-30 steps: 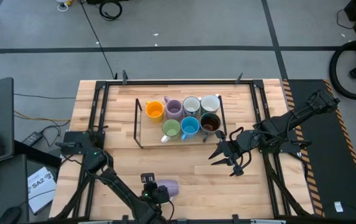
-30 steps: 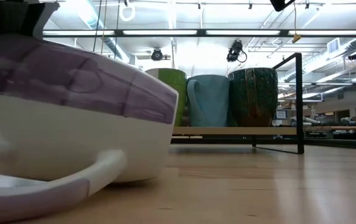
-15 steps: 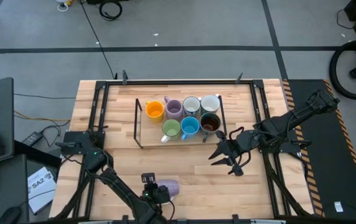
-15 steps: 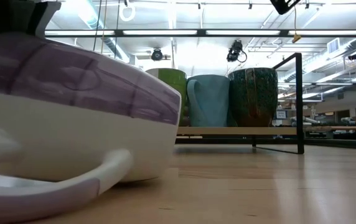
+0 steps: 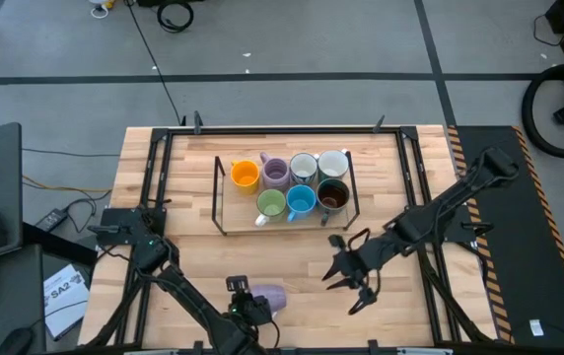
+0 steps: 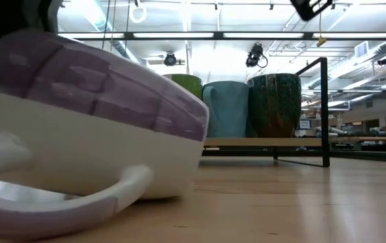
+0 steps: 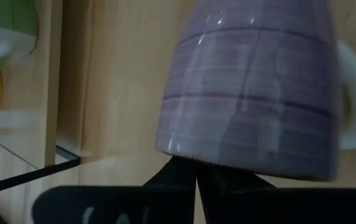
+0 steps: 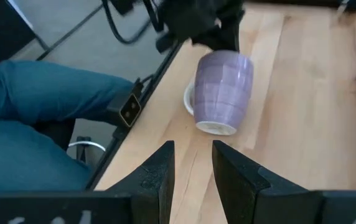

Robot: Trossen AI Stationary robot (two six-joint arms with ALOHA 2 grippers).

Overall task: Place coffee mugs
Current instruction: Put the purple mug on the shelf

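A lilac mug lies on its side near the table's near edge, handle low toward the low camera. It also shows in the left wrist view and the right wrist view. My left gripper is shut at the mug's left end. My right gripper is open and hovers to the mug's right, clear of it; its fingers point at the mug's base. Several other mugs stand in the black-framed rack, among them orange, green and bright blue. My left gripper meets the lilac mug at its left end with shut fingers, coming down at a slant from the table's near left. The mug's wall hides the fingertips, so I cannot tell whether they reach inside. The mug lies on its side on the table.
Black metal rails run along the table's left and right sides. Bare wood lies between the rack and the lilac mug. A person's leg in blue jeans shows beyond the table's edge in the right wrist view.
My right gripper has moved toward the table's near edge and left, toward the lilac mug, staying open. The lilac mug has shifted slightly toward the table's right, still on its side.
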